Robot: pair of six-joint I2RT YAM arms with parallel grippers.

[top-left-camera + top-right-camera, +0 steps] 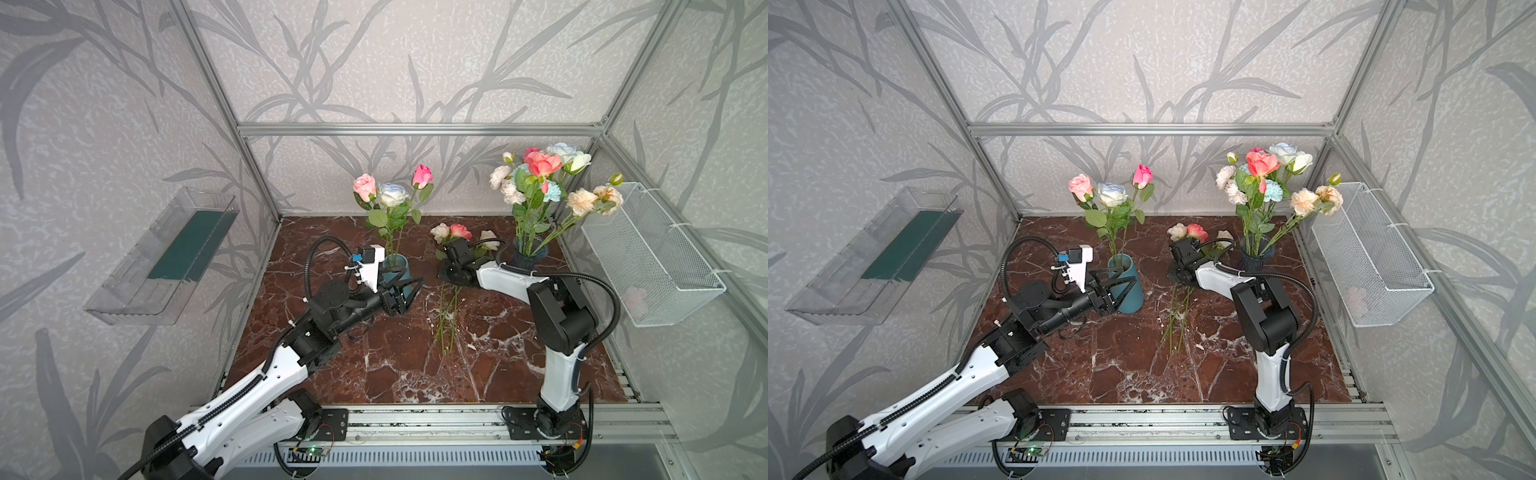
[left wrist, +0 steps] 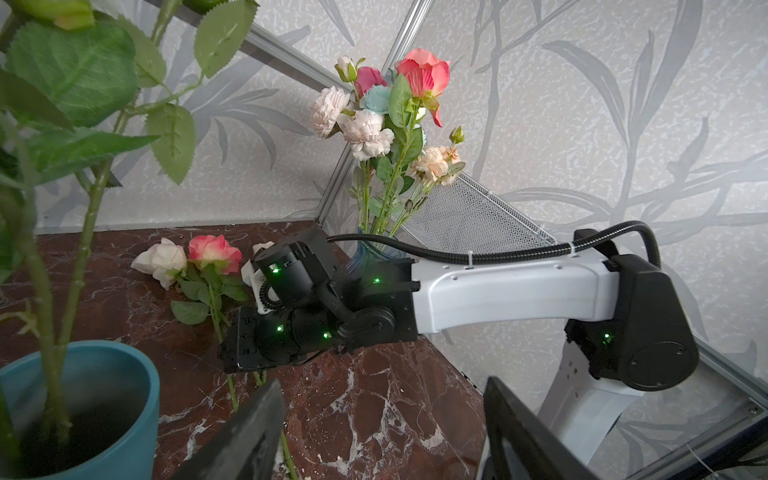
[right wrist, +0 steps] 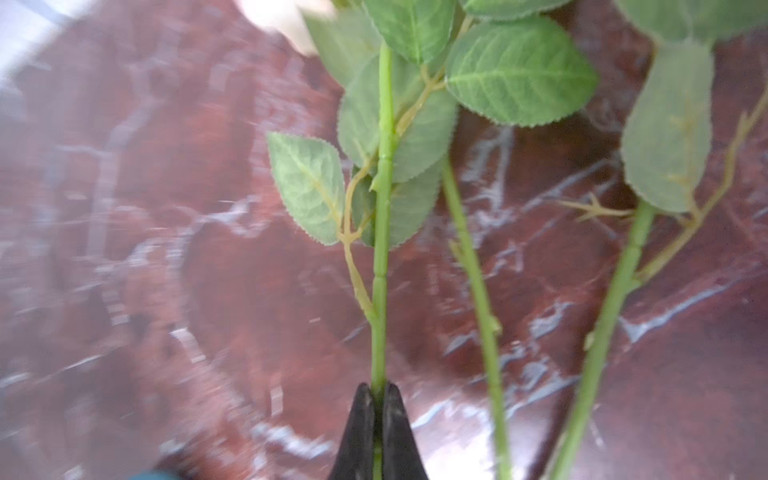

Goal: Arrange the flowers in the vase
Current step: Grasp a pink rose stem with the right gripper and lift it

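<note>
The left tool [image 2: 384,386] hangs wide open and empty just beside the teal cylindrical vase [image 1: 1136,299]. Farther right, the right tool [image 3: 377,395] is pinched closed on one thin green stem [image 3: 382,249] among the loose pink and cream flowers [image 1: 451,232] lying on the red-brown marble worktop [image 1: 415,365], blooms pointing far.

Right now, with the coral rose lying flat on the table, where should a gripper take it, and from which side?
Take the coral rose by its bare stem below the leaves, from above, jaws across it. It lies flat on the table, bloom toward the back wall; petals would likely crush. The right gripper is shut on a flower stem likewise.
</note>
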